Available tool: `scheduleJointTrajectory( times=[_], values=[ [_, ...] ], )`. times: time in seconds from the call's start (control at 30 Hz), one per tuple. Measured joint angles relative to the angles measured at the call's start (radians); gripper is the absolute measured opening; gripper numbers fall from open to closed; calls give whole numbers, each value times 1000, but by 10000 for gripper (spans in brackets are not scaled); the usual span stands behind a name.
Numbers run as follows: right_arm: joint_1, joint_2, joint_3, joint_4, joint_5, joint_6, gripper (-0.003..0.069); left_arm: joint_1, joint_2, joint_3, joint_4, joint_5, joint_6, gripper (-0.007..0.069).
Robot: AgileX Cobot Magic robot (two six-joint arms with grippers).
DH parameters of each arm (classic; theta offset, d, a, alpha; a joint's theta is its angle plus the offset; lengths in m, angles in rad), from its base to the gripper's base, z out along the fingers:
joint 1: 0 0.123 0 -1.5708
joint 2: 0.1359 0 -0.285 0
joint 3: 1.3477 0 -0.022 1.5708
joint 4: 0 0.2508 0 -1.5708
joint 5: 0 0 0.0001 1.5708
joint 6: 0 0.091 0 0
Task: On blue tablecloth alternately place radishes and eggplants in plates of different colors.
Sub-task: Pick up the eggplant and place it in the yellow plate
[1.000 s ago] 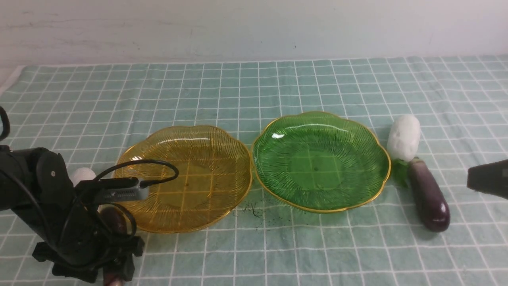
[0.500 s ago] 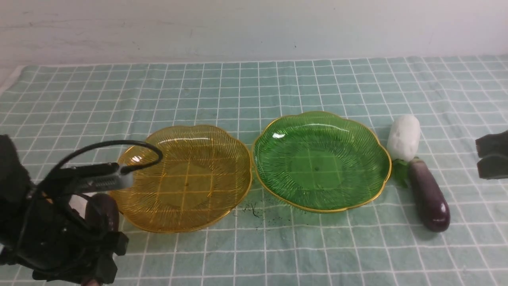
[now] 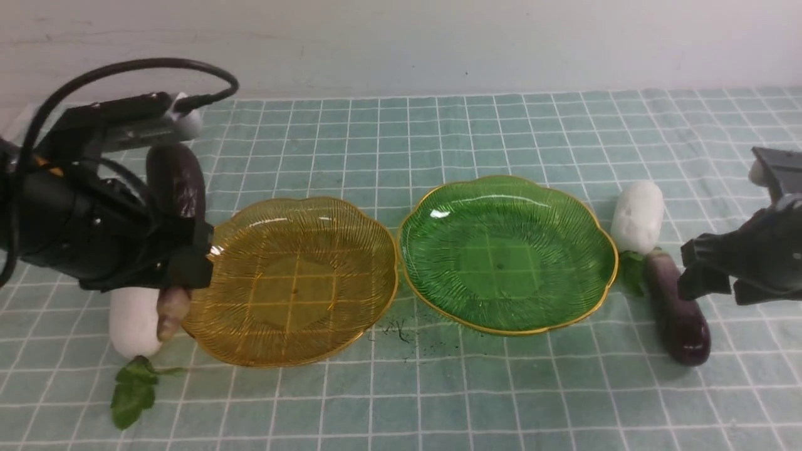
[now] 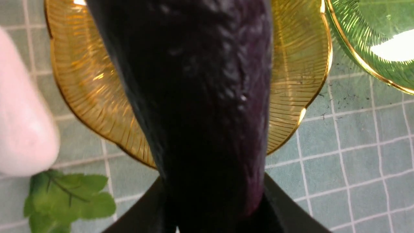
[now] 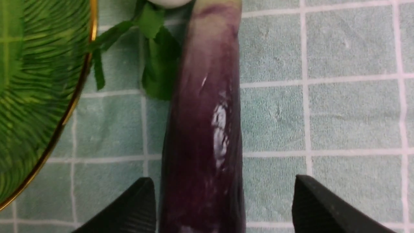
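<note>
Both arms reach inward, the left gripper (image 3: pixel 182 250) gripping 1 eggplant (image 3: pixel 177 185).

The left plate (image 3: pixel 294 338) is amber, the right plate (image 3: pixel 501 313) green, both with gold rims. The cloth (image 3: pixel 426 401) is blue-green with white grid lines.

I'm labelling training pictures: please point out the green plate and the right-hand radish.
Green plate (image 3: pixel 499 266): front view, its ribbed middle.
Right-hand radish (image 3: pixel 638 216): front view, its white body.
</note>
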Motion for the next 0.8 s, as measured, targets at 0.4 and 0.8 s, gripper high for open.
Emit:
scheduleJointTrajectory(
  times=[0.4, 0.8],
  values=[
    [0, 34, -35, 165, 127, -110, 366, 0, 288, -3, -114, -108, 215, 255],
    [335, -69, -207, 552, 81, -287, 366, 5, 300, -8, -123, -226, 190, 562]
  ],
)
